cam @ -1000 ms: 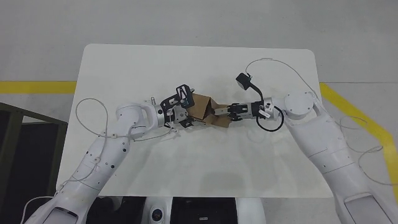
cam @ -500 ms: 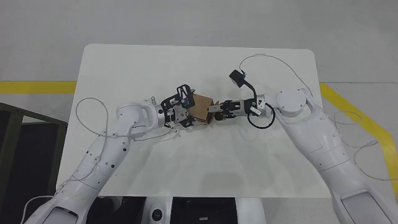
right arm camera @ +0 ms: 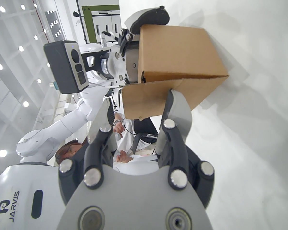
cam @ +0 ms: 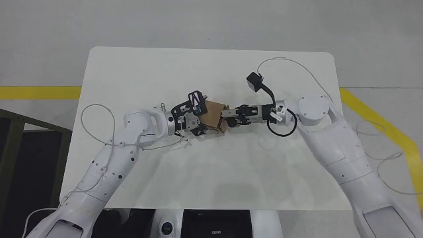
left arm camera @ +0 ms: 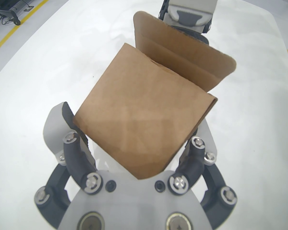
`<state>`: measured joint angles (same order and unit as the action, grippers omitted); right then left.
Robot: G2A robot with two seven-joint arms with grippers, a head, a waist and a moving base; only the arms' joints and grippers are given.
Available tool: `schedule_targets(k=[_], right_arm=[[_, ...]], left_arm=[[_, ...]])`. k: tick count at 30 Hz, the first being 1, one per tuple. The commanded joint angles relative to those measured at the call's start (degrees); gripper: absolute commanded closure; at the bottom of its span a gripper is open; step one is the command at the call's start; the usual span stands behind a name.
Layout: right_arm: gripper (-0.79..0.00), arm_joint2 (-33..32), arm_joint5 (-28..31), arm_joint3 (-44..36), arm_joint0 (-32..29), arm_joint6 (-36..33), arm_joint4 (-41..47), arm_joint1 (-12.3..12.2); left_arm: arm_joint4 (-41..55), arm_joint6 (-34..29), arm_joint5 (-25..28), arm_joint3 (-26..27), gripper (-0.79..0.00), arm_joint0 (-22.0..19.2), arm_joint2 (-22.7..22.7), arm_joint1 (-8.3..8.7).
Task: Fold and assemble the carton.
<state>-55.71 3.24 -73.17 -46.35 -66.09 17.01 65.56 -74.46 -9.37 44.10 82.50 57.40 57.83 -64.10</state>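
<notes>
A brown carton (cam: 213,114) is held off the middle of the white table (cam: 132,73). My left gripper (left arm camera: 139,125) is wide open around the carton (left arm camera: 144,120), one finger (left arm camera: 60,118) on each side wall. An open flap (left arm camera: 182,58) stands up at the carton's far end. My right gripper (cam: 227,118) is at that end with its fingers apart. In the right wrist view one finger (right arm camera: 180,106) rests against the flap (right arm camera: 146,99), just below the carton body (right arm camera: 177,51). The left gripper (right arm camera: 134,48) shows behind the carton there.
A loose white cable (cam: 99,116) loops over the table by the left arm, and another cable (cam: 291,66) arcs above the right arm. Bare table surface lies all around the carton. Yellow floor tape (cam: 39,92) runs past the table's sides.
My right gripper has moved left into the carton's end. The flaps that spread out toward it have been pushed in, and the carton looks more compact. The left gripper has held still.
</notes>
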Motion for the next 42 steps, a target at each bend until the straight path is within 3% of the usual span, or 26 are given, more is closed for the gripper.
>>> schedule_targets(k=[1,20,42], right_arm=[[-0.372,0.0,0.58,0.37,-0.19,0.06,0.7,0.07],[-0.268,0.84,1.14,2.64,0.16,-0.44,-0.2,0.34],[-0.259,-0.53,-1.46,1.91,-1.85,-0.49,-4.11,-0.64]], left_arm=[[-0.09,-0.07,-0.05,0.0,-0.785,0.0,0.02,0.0],[-0.65,-0.38,0.38,-0.06,-0.785,-0.03,-0.07,0.02],[-0.83,-0.29,0.27,-0.31,-0.785,-0.05,-0.18,-0.03]])
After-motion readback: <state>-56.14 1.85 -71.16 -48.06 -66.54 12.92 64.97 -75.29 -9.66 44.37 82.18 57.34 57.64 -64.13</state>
